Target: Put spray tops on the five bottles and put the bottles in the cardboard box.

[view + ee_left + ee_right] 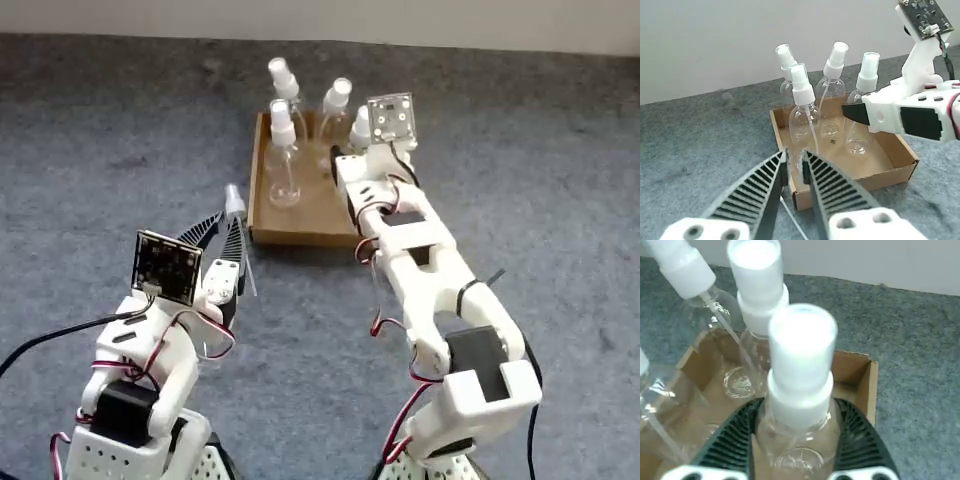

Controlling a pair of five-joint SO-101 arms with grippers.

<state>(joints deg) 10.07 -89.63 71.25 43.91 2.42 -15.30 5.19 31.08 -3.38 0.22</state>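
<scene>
Plainly, you're dealing with light, clear plastic bottles (802, 122); empty as they look, they should tip at a nudge, and their smooth walls will likely slip in a loose hold; so take each one just under the collar, where the shoulder gives the jaws a ledge, and squeeze gently, since thin walls may dent. Your right gripper (799, 412) holds just so; its jaws are clamped either side of one bottle (800, 370) below its white top, and that bottle stands upright in the box (300, 236), toward its far right side. Your left gripper (228, 222) hangs just outside the box's near left corner, jaws pinched almost together on what looks like a loose spray top (235, 198); its thin tube (792, 220) trails back under the jaws. That tube should be bendy, so grip the head, not the tube. Count with me: four bottles, all capped and upright; three clearly in the box; the rear-left one at or behind its back wall, which I can't settle; one loose spray top; one box; so by my reckoning no bottle is left uncapped.
</scene>
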